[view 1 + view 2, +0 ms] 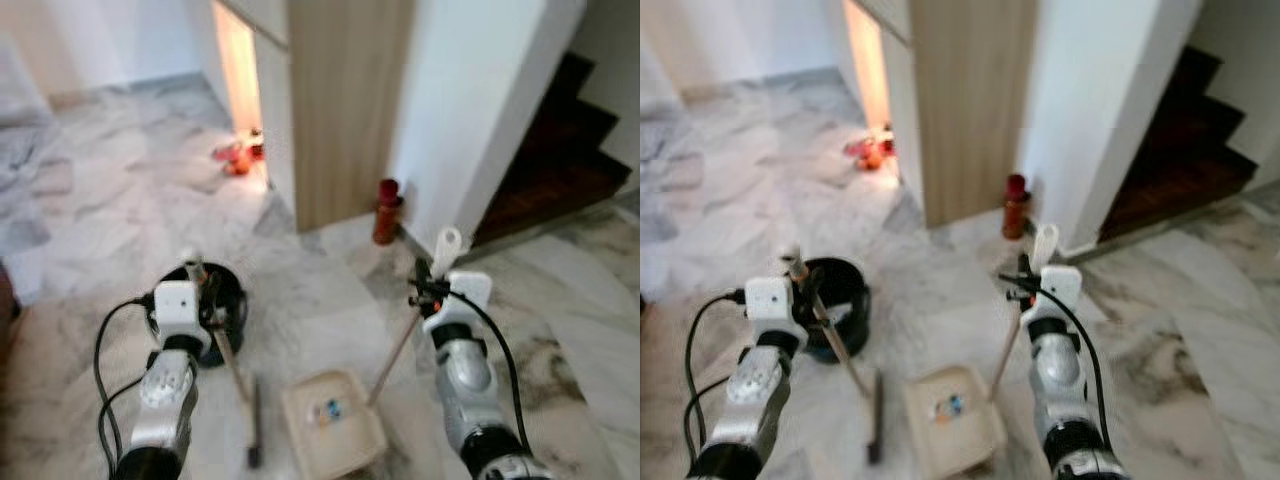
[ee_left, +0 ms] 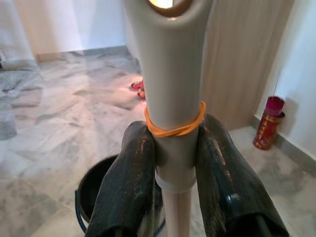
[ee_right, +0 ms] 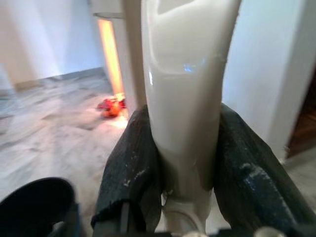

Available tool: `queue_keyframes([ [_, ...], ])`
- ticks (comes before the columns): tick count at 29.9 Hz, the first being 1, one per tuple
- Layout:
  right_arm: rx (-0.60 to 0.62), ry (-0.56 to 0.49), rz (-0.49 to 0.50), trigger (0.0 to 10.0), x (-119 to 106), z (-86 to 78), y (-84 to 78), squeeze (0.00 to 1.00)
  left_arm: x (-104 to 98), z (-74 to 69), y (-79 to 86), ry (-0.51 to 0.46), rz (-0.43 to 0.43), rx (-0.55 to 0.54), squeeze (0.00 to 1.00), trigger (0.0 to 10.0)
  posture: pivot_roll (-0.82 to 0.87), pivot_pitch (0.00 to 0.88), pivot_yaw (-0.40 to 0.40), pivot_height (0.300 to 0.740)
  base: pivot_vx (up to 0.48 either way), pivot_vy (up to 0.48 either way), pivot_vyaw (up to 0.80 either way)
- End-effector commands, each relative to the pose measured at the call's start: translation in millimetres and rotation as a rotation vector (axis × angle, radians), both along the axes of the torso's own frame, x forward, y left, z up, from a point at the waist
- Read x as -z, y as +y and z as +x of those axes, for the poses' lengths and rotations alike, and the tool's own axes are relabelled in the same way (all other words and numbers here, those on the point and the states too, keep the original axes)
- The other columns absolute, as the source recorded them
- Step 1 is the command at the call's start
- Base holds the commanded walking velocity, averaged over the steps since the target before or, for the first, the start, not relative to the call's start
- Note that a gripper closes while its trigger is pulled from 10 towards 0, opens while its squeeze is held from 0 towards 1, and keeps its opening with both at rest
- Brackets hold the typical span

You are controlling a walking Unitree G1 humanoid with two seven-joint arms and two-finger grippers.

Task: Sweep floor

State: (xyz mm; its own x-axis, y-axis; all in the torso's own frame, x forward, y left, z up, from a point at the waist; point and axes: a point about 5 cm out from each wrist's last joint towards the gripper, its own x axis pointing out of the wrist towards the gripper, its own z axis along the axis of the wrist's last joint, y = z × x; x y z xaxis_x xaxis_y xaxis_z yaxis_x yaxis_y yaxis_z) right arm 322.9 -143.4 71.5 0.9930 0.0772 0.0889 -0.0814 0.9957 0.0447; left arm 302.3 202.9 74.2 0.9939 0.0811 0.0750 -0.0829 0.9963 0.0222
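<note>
Left wrist view, broom handle (image 2: 170, 98) clamped between left hand (image 2: 175, 168) fingers

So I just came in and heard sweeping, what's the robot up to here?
It is sweeping the marble floor. The left gripper is clamped on the broom handle, with the broom head down by a black bucket. The right gripper holds the dustpan handle; the cream dustpan rests on the floor between the arms with a few bits of litter in it.
</note>
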Motion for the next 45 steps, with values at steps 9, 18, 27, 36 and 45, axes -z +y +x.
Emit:
queue_keyframes([
  [9,0.022,-0.061,0.027,10.0,-13.3,4.9,-4.6,0.00,-11.9,5.0,-7.5,-0.052,0.016,0.027,0.00,10.0,0.11,0.000,0.019,0.740,0.000,0.200,0.64],
  [18,0.021,-0.060,0.029,10.0,-13.2,4.7,-4.7,0.00,-11.9,4.8,-7.3,-0.053,0.017,0.026,0.00,10.0,0.12,0.000,0.019,0.740,0.000,0.000,0.72],
  [27,0.027,-0.051,0.037,10.0,-12.3,4.6,-6.2,0.00,-12.7,4.3,-7.5,-0.058,0.017,0.029,0.00,10.0,0.12,0.000,0.018,0.740,0.000,0.000,0.12],
  [36,0.038,-0.043,0.044,10.0,-11.6,4.8,-8.4,0.00,-12.6,3.4,-7.0,-0.058,0.019,0.031,0.00,10.0,0.12,0.000,0.019,0.740,0.000,0.000,0.00],
  [45,0.045,-0.038,0.047,10.0,-10.9,4.4,-8.1,0.00,-12.3,3.5,-6.5,-0.054,0.023,0.034,0.00,10.0,0.12,0.000,0.022,0.740,0.000,0.000,0.00],
])
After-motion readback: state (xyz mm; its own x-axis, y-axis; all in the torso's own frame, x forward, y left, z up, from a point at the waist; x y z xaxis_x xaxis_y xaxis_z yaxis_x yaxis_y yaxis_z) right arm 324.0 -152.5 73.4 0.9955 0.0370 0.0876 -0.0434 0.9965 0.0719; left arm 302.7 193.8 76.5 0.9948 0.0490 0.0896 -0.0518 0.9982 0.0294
